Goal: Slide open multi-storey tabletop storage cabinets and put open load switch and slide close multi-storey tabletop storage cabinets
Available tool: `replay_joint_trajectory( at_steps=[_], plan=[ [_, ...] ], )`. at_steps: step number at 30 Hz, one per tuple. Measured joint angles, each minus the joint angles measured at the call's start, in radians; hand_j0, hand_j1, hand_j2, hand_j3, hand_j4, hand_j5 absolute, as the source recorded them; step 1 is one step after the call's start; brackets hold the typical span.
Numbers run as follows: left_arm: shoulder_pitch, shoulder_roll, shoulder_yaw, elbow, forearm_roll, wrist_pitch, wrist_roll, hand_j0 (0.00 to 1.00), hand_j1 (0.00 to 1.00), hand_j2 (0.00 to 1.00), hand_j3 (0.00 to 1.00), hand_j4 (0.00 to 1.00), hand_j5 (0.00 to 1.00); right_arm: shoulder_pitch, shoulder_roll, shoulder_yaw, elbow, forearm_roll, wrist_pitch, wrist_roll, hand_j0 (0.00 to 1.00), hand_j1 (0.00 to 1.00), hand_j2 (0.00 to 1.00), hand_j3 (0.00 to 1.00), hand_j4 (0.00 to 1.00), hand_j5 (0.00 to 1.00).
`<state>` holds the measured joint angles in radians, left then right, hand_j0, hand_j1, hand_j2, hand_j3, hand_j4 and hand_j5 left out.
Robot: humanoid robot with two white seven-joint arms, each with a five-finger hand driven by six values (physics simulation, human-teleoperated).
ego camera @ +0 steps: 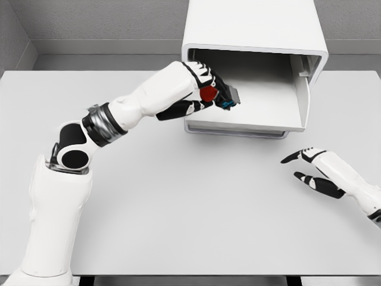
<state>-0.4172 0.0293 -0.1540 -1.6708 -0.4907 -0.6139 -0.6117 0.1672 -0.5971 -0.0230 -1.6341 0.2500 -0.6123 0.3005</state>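
Note:
A white tabletop storage cabinet (256, 27) stands at the back of the table, its drawer (262, 113) slid out toward me. My left hand (208, 95) is shut on the load switch (221, 95), a small block with a red knob and a blue-grey body. It holds the switch over the drawer's left front corner, just above the drawer floor. My right hand (306, 170) hovers over the table in front of the drawer's right end, fingers spread and holding nothing.
The grey table (178, 208) runs wide in front of the cabinet. A grey wall stands behind the cabinet. The drawer's right side wall (302, 98) rises beside its floor.

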Motion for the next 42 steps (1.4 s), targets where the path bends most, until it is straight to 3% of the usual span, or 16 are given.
replay_joint_trajectory(
  at_steps=[11,17,24,31,42],
  plan=[
    [-0.074,-0.028,-0.037,0.057,-0.081,0.001,0.0,0.5,0.5,0.5,0.5,0.5,0.5,0.061,0.05,0.002,-0.115,0.024,0.0,0.011,0.61,0.61,0.61,0.61,0.61,0.61],
    [-0.118,-0.029,-0.065,0.113,-0.117,0.0,0.0,0.51,0.51,0.51,0.51,0.51,0.51,0.049,0.056,0.004,-0.129,0.029,0.0,0.023,0.61,0.61,0.61,0.61,0.61,0.61],
    [-0.124,-0.029,-0.1,0.133,-0.15,0.0,0.0,0.51,0.51,0.51,0.51,0.51,0.51,0.035,0.109,0.015,-0.131,0.031,0.0,0.084,0.61,0.61,0.61,0.61,0.61,0.61],
    [-0.126,-0.029,-0.104,0.13,-0.154,0.0,0.0,0.78,0.78,0.78,0.78,0.78,0.78,0.006,0.117,0.02,-0.131,0.029,0.0,0.112,0.61,0.61,0.61,0.61,0.61,0.61],
    [-0.126,-0.029,-0.096,0.126,-0.152,0.0,0.0,0.84,0.84,0.84,0.84,0.84,0.84,-0.005,0.117,0.022,-0.131,0.029,0.0,0.12,0.61,0.61,0.61,0.61,0.61,0.61]
  ],
)
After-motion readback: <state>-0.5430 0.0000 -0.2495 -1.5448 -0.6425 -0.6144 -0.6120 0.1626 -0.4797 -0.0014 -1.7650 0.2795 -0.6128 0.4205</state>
